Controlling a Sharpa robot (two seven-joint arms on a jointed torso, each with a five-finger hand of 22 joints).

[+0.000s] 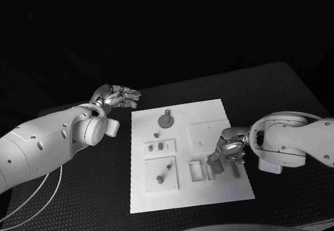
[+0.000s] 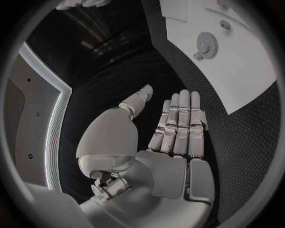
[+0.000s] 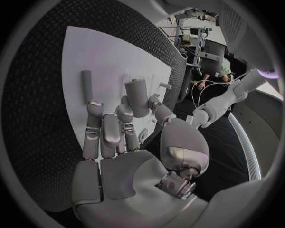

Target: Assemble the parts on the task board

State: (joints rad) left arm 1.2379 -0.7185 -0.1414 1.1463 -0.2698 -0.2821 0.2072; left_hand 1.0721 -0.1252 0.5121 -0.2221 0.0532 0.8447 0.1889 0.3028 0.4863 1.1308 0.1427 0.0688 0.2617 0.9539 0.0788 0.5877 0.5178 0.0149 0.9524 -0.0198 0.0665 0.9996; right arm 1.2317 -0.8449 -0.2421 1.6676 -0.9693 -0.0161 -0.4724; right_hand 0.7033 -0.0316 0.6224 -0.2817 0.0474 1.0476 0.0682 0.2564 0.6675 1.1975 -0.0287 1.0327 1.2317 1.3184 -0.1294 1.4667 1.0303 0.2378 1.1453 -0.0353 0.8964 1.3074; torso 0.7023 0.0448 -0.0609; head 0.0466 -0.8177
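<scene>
The white task board [image 1: 191, 196] lies in the middle of the black table. On it are a grey gear [image 1: 165, 120], small grey parts [image 1: 160, 147] in a block, and a peg [image 1: 159, 179] in a square block. My right hand [image 1: 227, 152] hovers over the board's near right part and pinches a grey rectangular block between thumb and fingers; the block [image 1: 216, 168] hangs just right of a white frame [image 1: 196, 171]. My left hand [image 1: 117, 97] is off the board past its far left corner, with fingers [image 2: 180, 122] straight and nothing in it. The gear [image 2: 207, 46] also shows beyond them.
A raised white square plate [image 1: 207, 133] with a small round hole near its front left corner sits on the board's right side, just behind my right hand. A thin white cable [image 1: 36, 200] loops over the table on the left. Black textured table [image 1: 273, 89] surrounds the board.
</scene>
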